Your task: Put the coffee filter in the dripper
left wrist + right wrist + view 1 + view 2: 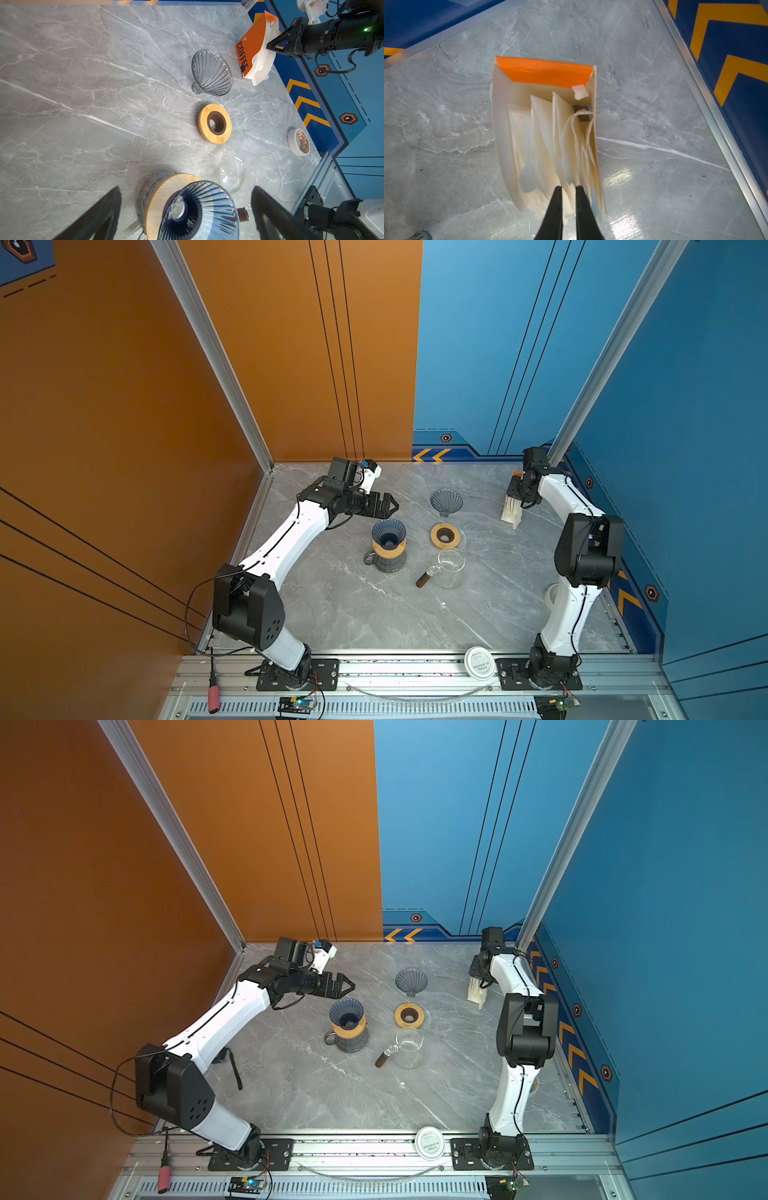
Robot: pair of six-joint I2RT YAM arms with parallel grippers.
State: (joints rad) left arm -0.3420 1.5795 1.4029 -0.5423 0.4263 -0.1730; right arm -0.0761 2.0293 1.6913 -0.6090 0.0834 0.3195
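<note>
Evidently the right gripper [569,188] nips the top edge of a flimsy, featherlight coffee filter [568,145], which may drag neighbouring sheets; the left gripper [186,188] gapes wide.

Readable: "COFFEE" in black capitals on the face of the orange filter box [251,45], left wrist view. The white round lid [479,662] on the front rail carries print that is too small to read in both top views. Tape roll [299,142]: orange marks, illegible.
</note>
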